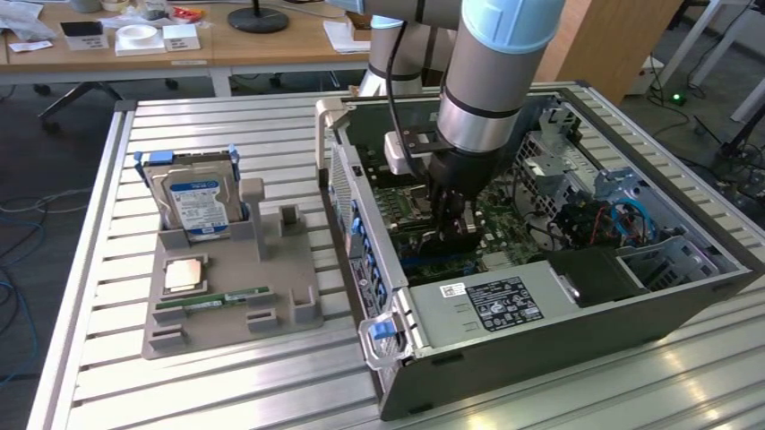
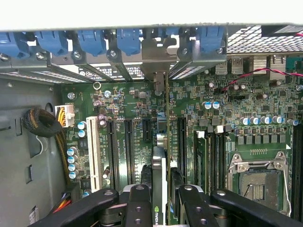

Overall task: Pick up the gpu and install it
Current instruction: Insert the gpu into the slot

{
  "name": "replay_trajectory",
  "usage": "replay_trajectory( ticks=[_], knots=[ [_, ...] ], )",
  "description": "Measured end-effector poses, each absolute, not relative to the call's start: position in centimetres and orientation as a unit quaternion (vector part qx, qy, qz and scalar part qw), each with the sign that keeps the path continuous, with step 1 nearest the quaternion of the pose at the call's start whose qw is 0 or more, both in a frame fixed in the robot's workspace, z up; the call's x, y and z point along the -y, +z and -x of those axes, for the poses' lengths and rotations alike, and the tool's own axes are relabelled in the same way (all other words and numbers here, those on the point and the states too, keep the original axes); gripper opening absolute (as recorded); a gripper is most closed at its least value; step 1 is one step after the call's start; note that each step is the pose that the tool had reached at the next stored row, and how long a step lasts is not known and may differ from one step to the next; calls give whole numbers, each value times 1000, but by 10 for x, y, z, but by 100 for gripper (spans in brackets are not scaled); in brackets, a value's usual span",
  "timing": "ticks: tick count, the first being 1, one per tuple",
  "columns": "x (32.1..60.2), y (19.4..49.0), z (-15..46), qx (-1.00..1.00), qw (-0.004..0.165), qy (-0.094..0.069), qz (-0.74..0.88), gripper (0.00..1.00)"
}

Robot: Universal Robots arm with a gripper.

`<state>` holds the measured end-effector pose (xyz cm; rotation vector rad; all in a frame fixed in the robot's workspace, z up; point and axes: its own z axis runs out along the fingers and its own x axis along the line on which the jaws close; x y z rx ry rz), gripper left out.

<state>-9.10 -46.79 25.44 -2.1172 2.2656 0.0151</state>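
Slatted metal bench point(image 1: 239, 376): open computer case point(image 1: 574, 331); gripper point(image 2: 161, 201) clamping gpu point(image 2: 160, 165) edge-on, upright over motherboard point(image 2: 222, 142) slots.

Ribbed, brushed-metal table point(image 1: 239, 385); matt grey plastic holder point(image 1: 227, 305); painted metal computer case point(image 1: 574, 349); glossy green motherboard point(image 2: 128, 109); matt black gripper point(image 2: 161, 198) fingers.

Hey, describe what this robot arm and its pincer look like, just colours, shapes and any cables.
The arm is a thick round tube in silvery grey with a pale blue joint cover at the top and a black ring lower down. Below it sits a black wrist section with a whitish block clamped to its side and a thin dark cable running along it. The pincer has black, matt metal linkage fingers studded with round silver bolt heads.
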Motion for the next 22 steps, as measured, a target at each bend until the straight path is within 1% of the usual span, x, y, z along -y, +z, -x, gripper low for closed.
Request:
replay_trajectory(
  ticks=[4, 5, 6, 7, 22],
  knots=[
    [468, 254, 91, -730, 20, 5, 683, 28],
    [468, 254, 91, -730, 20, 5, 683, 34],
    [468, 254, 91, -730, 20, 5, 683, 34],
    [468, 254, 91, -730, 20, 5, 683, 40],
    [465, 254, 91, -730, 20, 5, 683, 40]
  ],
)
